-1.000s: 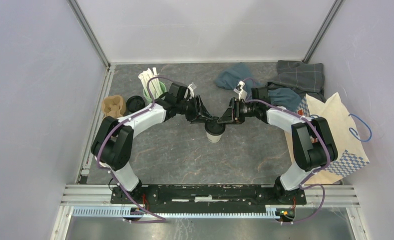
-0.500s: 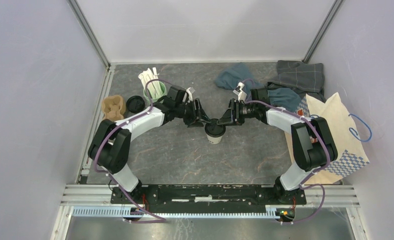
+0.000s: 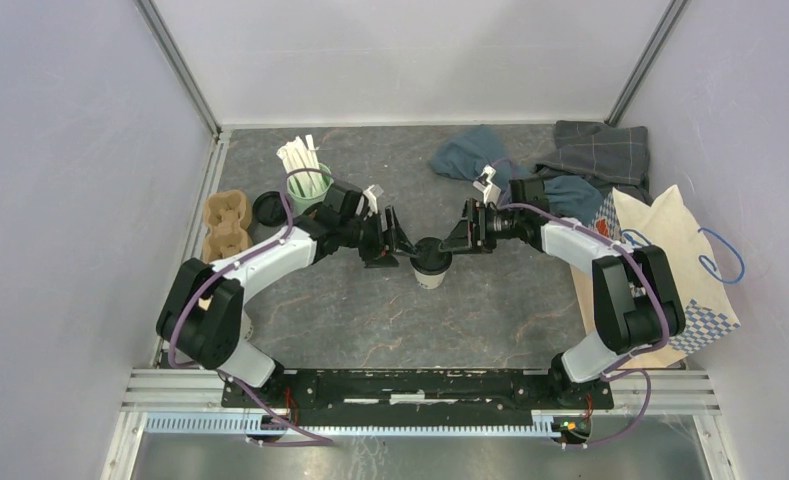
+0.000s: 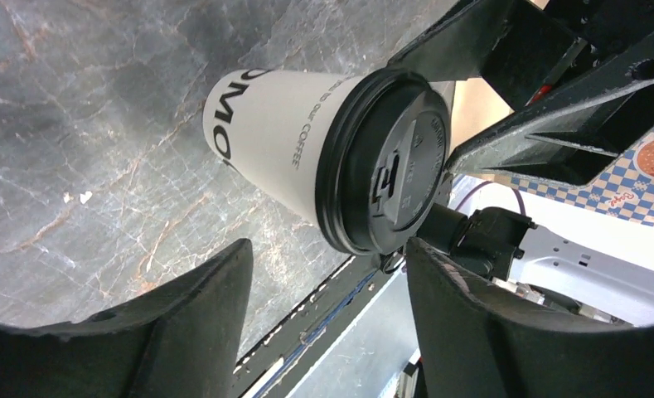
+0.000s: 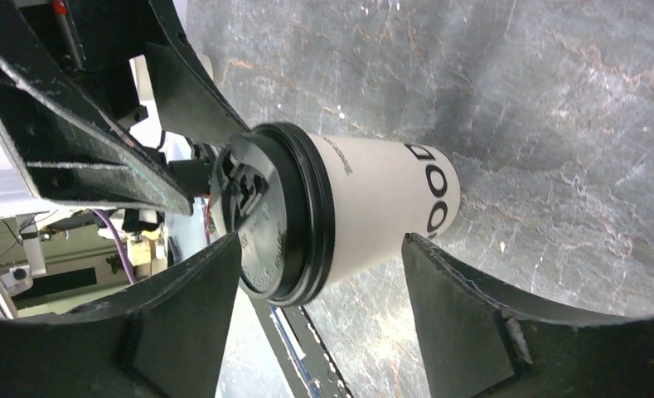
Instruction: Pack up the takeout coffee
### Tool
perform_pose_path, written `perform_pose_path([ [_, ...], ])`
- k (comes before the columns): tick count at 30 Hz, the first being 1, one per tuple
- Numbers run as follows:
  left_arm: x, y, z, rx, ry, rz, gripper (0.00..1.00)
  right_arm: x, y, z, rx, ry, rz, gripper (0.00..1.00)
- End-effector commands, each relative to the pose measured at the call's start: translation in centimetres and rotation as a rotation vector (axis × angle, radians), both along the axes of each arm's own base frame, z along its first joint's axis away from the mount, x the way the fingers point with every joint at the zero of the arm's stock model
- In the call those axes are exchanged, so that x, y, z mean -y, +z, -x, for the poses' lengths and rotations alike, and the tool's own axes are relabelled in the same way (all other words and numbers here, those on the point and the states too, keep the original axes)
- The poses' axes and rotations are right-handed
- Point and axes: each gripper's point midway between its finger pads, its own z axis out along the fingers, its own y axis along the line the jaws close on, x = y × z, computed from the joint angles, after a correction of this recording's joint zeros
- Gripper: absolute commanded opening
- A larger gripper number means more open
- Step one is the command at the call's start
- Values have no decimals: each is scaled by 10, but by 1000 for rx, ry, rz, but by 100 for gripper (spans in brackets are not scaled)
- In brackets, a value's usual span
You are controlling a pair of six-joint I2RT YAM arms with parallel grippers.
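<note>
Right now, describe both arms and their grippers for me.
Both arms match: the left arm and right arm have white shells with bulky black joints, and a thin purple cable loops along each. The left gripper and right gripper are matte black, with two broad, wedge-shaped fingers.

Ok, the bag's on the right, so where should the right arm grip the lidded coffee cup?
On the takeout coffee, the paper wall just under the black lid, right gripper coming level from the cup's right. It stands upright and widens upward, so the lid's rim should stop slipping.
</note>
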Motion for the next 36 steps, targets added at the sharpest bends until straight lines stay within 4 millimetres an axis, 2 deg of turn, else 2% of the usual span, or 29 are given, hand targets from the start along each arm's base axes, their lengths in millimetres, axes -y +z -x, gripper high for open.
perform_pose_path([
  [1,2,7,9,-6,0,64,72,3,3,9,38,16,-24,73],
  [7,4,-16,13,-35,-10,39,68,3,-12,14,21,15,-36,62],
  [12,-9,-41,14,-53,30,-63,61,6,-29,16,21,16,-14,57],
  [15,-8,-25,12,-14,12,-47,66,5,-20,13,35,21,-15,57],
  [21,7,33,4,78,-24,69,82,3,0,8,50,25,-29,60],
  [24,12,44,0,94,-25,90,84,2,2,7,53,23,-31,61],
  [28,20,26,2,49,-40,69,82,2,-1,8,45,25,-31,60],
  [30,21,11,6,18,-43,40,76,3,-5,9,40,24,-25,60],
  [34,3,-34,18,-54,3,-60,58,6,-18,13,23,16,-15,59],
  [36,-6,-51,26,-74,10,-94,53,8,-25,14,9,8,-11,58],
])
